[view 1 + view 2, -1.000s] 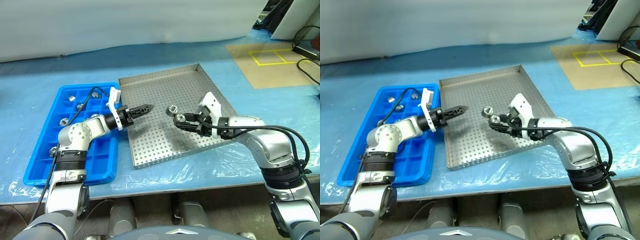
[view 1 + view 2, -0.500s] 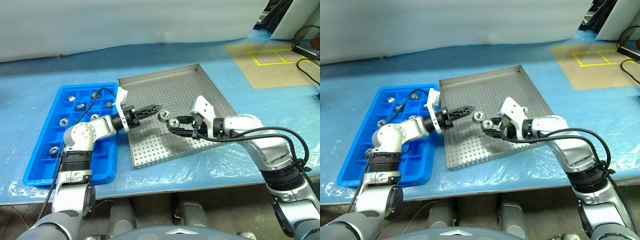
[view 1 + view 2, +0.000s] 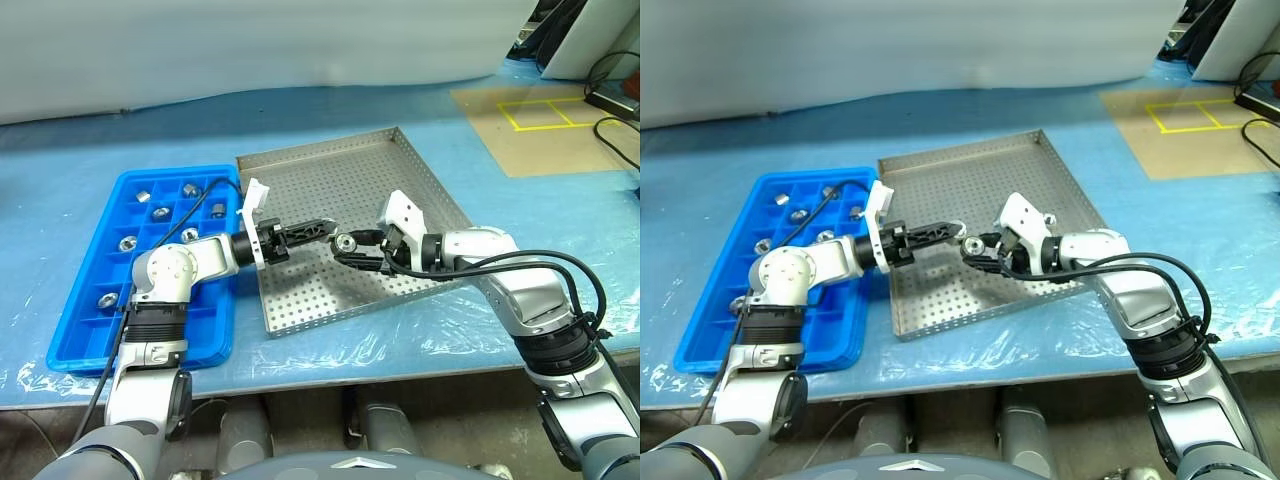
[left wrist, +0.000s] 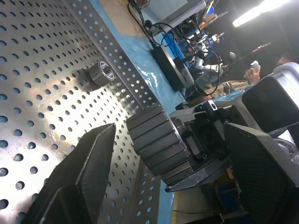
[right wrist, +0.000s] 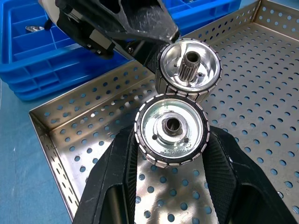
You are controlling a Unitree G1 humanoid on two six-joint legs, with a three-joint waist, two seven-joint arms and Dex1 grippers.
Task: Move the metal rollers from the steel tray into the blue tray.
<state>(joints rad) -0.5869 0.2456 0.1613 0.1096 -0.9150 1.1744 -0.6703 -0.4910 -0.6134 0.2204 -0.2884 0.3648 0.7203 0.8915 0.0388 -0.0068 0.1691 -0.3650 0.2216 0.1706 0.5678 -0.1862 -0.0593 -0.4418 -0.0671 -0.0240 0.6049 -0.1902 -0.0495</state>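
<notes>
Gripped between the fingers of the right gripper (image 5: 170, 154) is one metal roller (image 5: 171, 129), held above the perforated floor of the steel tray (image 3: 350, 170). A second roller (image 5: 188, 66) sits just beyond it, beside the tip of the left gripper (image 3: 318, 230), whose fingers are spread apart around the rollers without a visible grip. One further roller (image 4: 102, 73) stands in the steel tray near its rim. Several rollers (image 3: 128, 243) are seated in separate compartments of the blue tray (image 3: 85, 345), beside the steel tray.
</notes>
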